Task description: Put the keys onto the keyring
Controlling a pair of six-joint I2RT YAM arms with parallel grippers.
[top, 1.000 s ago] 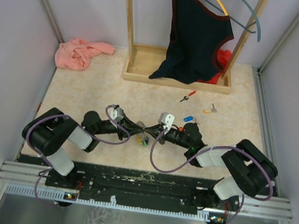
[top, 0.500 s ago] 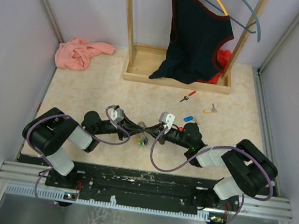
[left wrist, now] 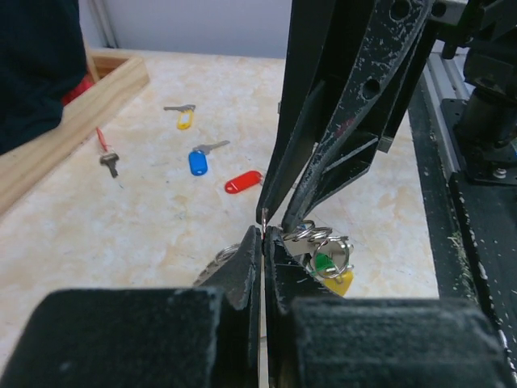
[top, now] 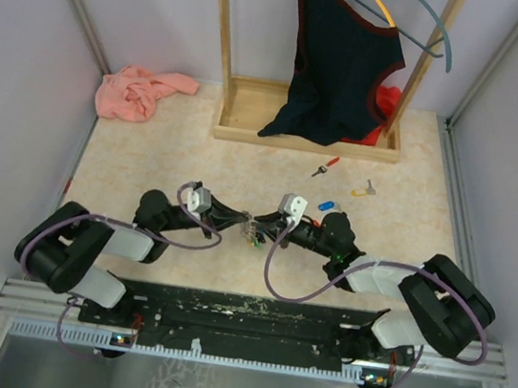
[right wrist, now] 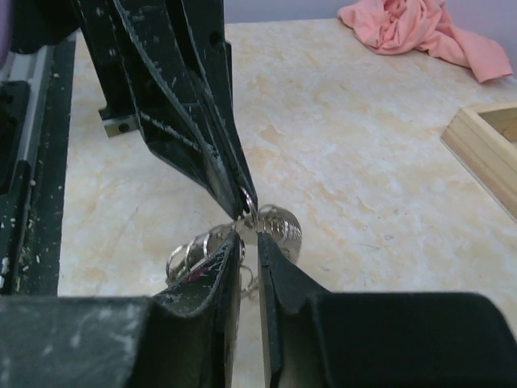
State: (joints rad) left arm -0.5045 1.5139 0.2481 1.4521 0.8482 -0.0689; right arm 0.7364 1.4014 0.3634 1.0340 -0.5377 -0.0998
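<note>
Over the table's near middle, my two grippers meet tip to tip. The left gripper (top: 242, 219) (left wrist: 266, 236) is shut, pinching a thin wire loop of the keyring (top: 253, 233) (left wrist: 312, 237) (right wrist: 279, 225). Green and yellow tags (left wrist: 333, 273) hang from the ring's coils. The right gripper (top: 265, 225) (right wrist: 250, 240) stands just below the ring with a narrow gap between its jaws and nothing clamped. Loose keys lie on the table beyond: a red one (top: 325, 167) (left wrist: 106, 150), a yellow one (top: 364, 189) (left wrist: 184, 120) and a blue one (top: 326, 204) (left wrist: 199, 160). A red tag (left wrist: 242, 181) lies nearby.
A wooden rack (top: 305, 141) with a dark top (top: 340, 61) on hangers stands at the back. A pink cloth (top: 143, 91) lies at the back left. A black rail (top: 252, 314) runs along the near edge between the arm bases.
The left gripper's jaws have closed on the ring. The right gripper's jaws have parted slightly. Both arms' elbows have dropped lower and outward.
</note>
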